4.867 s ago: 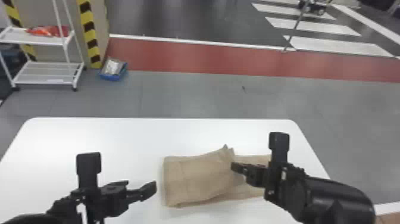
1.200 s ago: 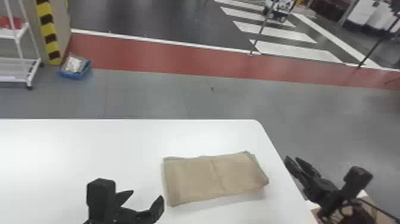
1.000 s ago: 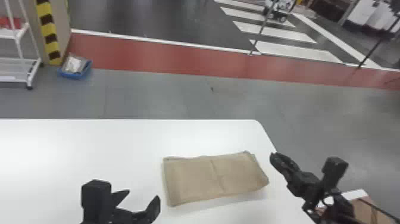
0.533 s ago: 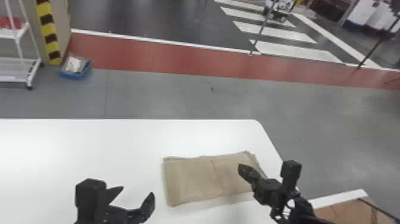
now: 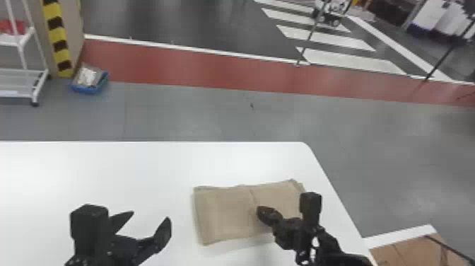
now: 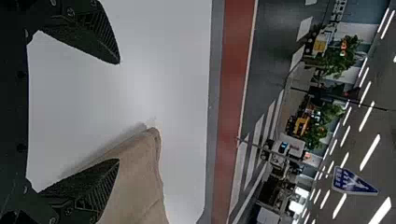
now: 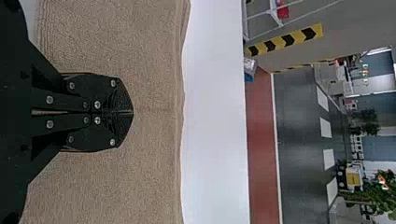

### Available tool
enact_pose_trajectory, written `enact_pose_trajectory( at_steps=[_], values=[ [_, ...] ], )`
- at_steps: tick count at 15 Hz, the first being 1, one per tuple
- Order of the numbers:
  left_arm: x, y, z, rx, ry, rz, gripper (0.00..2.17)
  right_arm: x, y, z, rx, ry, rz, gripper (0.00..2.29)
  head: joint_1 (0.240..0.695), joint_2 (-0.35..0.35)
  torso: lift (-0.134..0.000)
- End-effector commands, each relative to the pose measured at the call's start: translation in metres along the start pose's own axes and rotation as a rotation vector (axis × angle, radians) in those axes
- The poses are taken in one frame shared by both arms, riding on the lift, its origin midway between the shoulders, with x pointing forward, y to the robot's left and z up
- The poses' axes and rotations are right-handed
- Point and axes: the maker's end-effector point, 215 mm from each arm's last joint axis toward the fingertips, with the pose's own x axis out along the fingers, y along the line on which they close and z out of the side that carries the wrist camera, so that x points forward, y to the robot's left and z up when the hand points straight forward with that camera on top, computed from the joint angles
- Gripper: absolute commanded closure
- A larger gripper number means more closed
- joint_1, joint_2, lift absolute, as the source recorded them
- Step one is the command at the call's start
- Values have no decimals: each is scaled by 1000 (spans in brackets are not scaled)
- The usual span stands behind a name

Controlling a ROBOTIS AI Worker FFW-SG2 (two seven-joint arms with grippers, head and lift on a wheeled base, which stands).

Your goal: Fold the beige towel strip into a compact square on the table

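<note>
We have seen the right hand (image 5: 260,212) swing in from beyond the bench's right edge; it is now over the middle of the beige, soft-woven towel (image 5: 226,215), its two flat black fingers together with no cloth visible between them. Since the earliest view, the raised flap has gone down — the towel lies as a flat, layered oblong near the right end of the smooth white bench (image 5: 106,169), a crease running across its middle.

For us, that probably means the long fold is made and this pass is for pressing it flat. The left hand (image 5: 151,215) is just beside the towel's left end, fingers apart. We judge one more fold is needed for a compact square — probably along that crease, minding slipping layers.
</note>
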Motion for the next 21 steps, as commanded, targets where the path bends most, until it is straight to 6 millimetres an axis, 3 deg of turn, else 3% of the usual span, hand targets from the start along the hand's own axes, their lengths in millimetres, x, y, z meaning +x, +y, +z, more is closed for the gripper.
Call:
enact_pose_trajectory(
  at_steps=[1, 5, 16, 21],
  values=[
    [-1, 6, 5, 1, -15, 8, 151, 12, 26, -9, -2, 39, 32, 2094, 695, -350, 0],
    [-7, 12, 9, 2, -25, 13, 151, 29, 63, -16, -16, 78, 69, 2094, 695, -337, 0],
    [-13, 23, 13, -3, -47, 23, 151, 66, 161, -7, -109, 116, 162, 2094, 695, -187, 0],
    [-17, 29, 15, -8, -58, 30, 151, 65, 195, -11, -108, 110, 202, 2094, 695, -129, 0]
  ],
)
